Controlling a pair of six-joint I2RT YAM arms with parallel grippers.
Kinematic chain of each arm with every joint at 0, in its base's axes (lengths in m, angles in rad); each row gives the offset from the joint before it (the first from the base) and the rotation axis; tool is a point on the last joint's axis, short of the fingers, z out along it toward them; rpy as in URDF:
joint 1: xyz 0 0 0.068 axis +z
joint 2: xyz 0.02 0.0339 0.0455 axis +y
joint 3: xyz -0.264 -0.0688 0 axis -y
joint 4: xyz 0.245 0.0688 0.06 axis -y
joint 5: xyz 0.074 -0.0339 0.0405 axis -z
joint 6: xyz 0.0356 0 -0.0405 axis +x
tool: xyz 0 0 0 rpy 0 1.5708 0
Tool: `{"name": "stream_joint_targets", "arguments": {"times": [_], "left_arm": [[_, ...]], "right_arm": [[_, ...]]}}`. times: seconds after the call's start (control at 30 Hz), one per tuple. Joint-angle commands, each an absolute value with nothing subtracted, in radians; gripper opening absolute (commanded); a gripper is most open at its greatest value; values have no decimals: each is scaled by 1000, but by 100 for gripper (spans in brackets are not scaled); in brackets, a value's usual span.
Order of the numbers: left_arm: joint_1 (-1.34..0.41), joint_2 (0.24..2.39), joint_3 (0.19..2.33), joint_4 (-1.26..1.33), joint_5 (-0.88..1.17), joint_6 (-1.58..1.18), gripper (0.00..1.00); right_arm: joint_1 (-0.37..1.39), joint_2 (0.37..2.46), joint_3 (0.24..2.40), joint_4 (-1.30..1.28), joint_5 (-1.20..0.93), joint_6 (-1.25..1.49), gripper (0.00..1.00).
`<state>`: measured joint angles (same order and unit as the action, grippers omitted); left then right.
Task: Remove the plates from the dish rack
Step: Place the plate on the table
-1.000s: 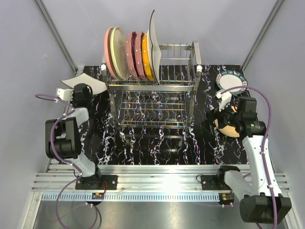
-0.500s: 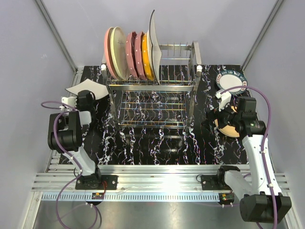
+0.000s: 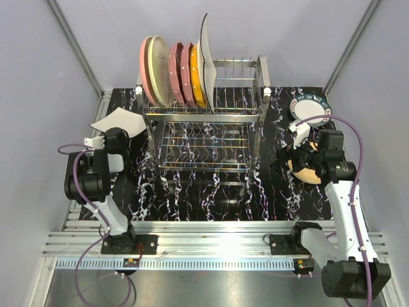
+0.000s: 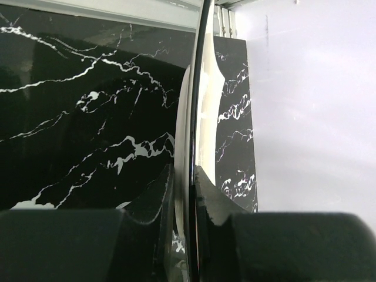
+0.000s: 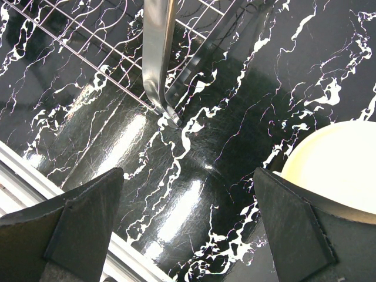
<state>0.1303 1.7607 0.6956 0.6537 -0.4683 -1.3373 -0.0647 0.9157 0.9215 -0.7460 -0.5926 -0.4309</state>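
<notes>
From above, we see the left claw [image 3: 102,136] holding the squarish white plate [image 3: 119,119] left of the silver wire dish rack [image 3: 204,137]; we should lower it flat. Only the left wrist view shows the claw closed on its rim. The right wrist view shows the right claw [image 5: 188,179] wide open, empty.

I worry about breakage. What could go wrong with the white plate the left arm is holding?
The left gripper pinches the squarish white plate only at its thin rim, so it might slip or twist. The plate is near the left edge of the table, so if set down here it could land partly off. Its right corner sits close to the dish rack; a swing that way might knock it.
</notes>
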Motion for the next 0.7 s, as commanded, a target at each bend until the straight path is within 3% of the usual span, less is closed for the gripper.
{"name": "stream_joint_targets", "arguments": {"times": [0.0, 0.67], "left_arm": [[132, 1759, 689, 839, -462, -1353, 14], [133, 1790, 647, 799, -353, -1292, 68]], "right_arm": [[-67, 905, 925, -727, -597, -443, 100], [-67, 888, 922, -730, -604, -445, 100]]}}
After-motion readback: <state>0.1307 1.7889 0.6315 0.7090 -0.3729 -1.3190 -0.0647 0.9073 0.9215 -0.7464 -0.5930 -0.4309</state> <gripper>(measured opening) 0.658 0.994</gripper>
